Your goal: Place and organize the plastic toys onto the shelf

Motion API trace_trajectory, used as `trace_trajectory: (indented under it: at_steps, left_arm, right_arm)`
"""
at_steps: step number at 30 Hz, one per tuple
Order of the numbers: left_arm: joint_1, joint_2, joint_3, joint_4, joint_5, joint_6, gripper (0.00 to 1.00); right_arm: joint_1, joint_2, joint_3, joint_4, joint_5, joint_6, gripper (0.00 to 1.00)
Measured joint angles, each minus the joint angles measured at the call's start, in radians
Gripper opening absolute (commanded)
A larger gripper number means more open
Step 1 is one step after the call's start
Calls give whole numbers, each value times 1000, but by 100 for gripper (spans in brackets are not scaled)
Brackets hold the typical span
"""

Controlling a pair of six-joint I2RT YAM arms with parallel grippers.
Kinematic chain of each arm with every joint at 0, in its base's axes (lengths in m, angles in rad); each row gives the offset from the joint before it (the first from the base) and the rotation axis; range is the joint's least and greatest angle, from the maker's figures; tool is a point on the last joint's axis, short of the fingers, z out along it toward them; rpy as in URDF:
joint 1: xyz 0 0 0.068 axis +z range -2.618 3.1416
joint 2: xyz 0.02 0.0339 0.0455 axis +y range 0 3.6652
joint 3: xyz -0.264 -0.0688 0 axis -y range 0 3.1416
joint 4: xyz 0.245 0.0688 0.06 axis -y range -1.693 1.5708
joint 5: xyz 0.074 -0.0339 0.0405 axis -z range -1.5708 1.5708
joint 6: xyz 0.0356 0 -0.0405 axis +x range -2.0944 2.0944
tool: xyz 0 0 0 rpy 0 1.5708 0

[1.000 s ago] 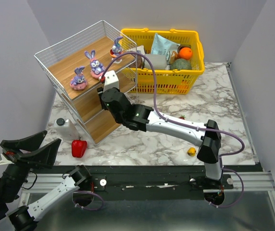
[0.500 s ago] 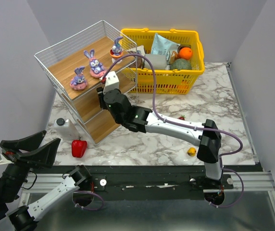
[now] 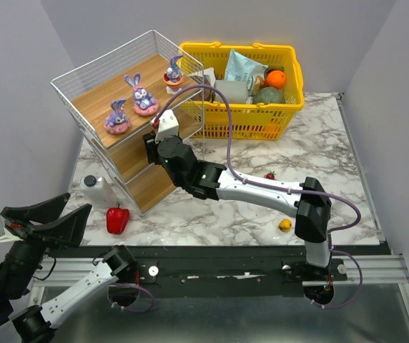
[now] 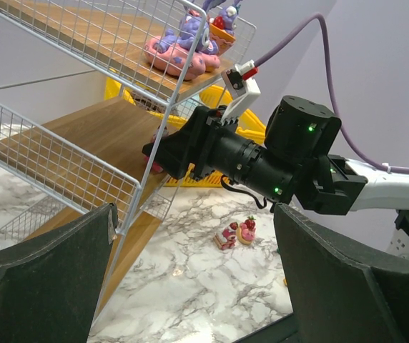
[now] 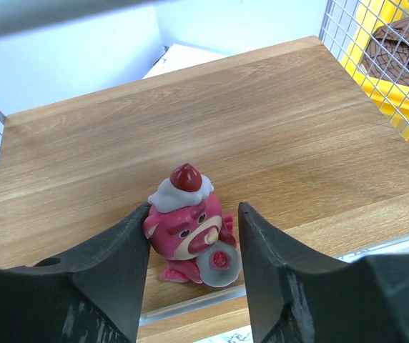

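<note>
The shelf stands at the back left. Three purple bunnies, two on pink donut bases, sit on its top board. My right gripper reaches into the middle tier. In the right wrist view its fingers stand open around a pink bear figurine that stands on the wooden board; the left finger touches it, the right is apart. Small pink-red pieces lie on the marble, also seen from above, with a yellow piece. My left gripper is open and empty at the near left.
A yellow basket full of groceries stands behind the shelf's right side. A red bell pepper and a white bottle lie by the shelf's front left foot. The right arm stretches across the table's middle.
My right gripper has stayed at the shelf's middle tier. The left arm has barely moved.
</note>
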Motion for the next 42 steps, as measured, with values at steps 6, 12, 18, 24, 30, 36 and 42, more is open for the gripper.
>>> trace_trajectory:
  at_steps: [6,12,18,24,30,36,42]
  left_arm:
    - [0,0,0,-1,-1,0,99]
    - [0,0,4,-6,-2,0,99]
    - [0,0,16,-9,-2,0,99]
    - [0,1,19,-8,-2,4,99]
    - [0,9,17,14,-2,12,99]
    - [0,28,-2,29,-1,18,99]
    - [0,32,-37,55,11,23,99]
  right_arm:
    - [0,0,-8,7,0,-10,73]
    - [0,-2,-23,24,-23,-16,88]
    - [0,-42,-72,33,-55,-16,97]
    - [0,-145,-144,52,-90,-26,100]
    - [2,-220,-172,54,-115,-42,100]
    - [14,-349,-301,57,-138,-50,100]
    - [20,-546,-465,69,-139,-33,100]
